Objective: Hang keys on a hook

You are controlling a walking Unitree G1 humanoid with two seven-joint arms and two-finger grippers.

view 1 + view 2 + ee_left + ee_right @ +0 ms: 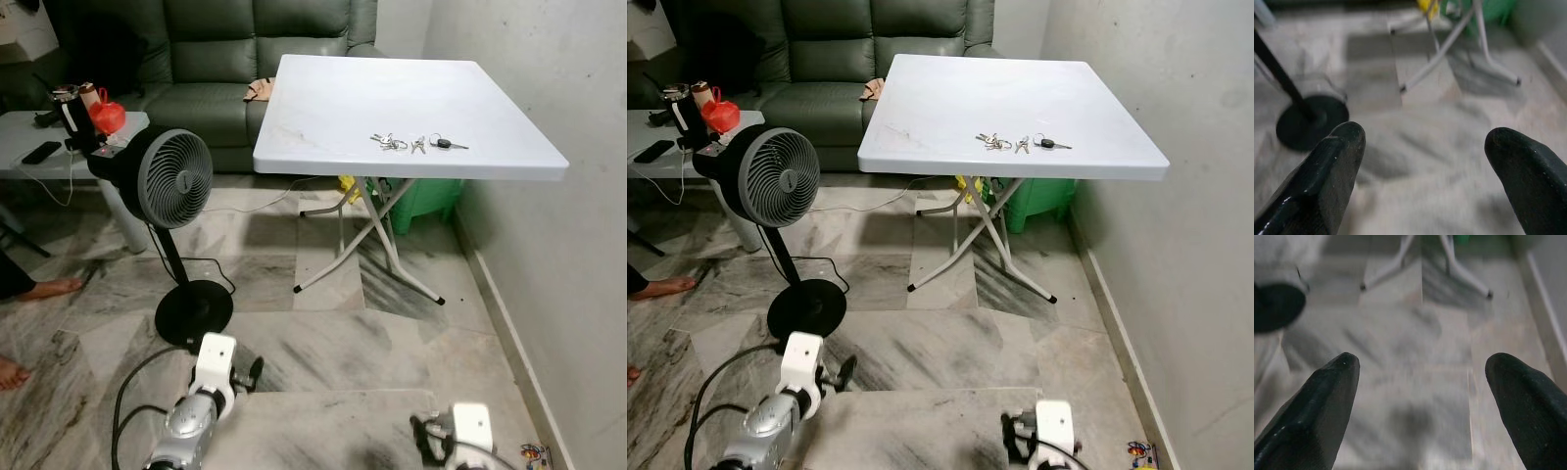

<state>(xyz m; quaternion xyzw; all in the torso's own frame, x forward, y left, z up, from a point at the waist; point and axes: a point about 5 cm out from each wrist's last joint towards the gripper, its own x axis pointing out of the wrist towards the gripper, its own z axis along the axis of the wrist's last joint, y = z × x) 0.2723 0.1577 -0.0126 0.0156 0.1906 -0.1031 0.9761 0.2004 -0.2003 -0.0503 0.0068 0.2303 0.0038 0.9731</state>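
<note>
Living room, robot a few steps short of the white folding table [323, 108]: both arms hang low over the marble floor [323, 343], nothing in hand. Left to right: a person's bare feet [44, 288] at the edge, a side table [20, 137] w/ a black cup [67, 106] and a red item [106, 114], then a black pedestal fan [174, 178] standing ahead of the left gripper [1422, 161], its cord looping on the floor behind its base. Left gripper's jaws are spread wide, floor between them. Right gripper [1422, 396] likewise gapes over bare tile, table legs [1464, 271] well ahead of it.

The keys [416, 143] lie near the table's front edge, well ahead of and above both sets of jaws, closer to the right one. Judged: a light, stiff, loose metal bunch, apt to slide and jingle on smooth plastic; best pinched at a ring or the black key head, not flat blades. No hook can be made out. Fan base crowds the left approach; wall [549, 196] hems in the right.
</note>
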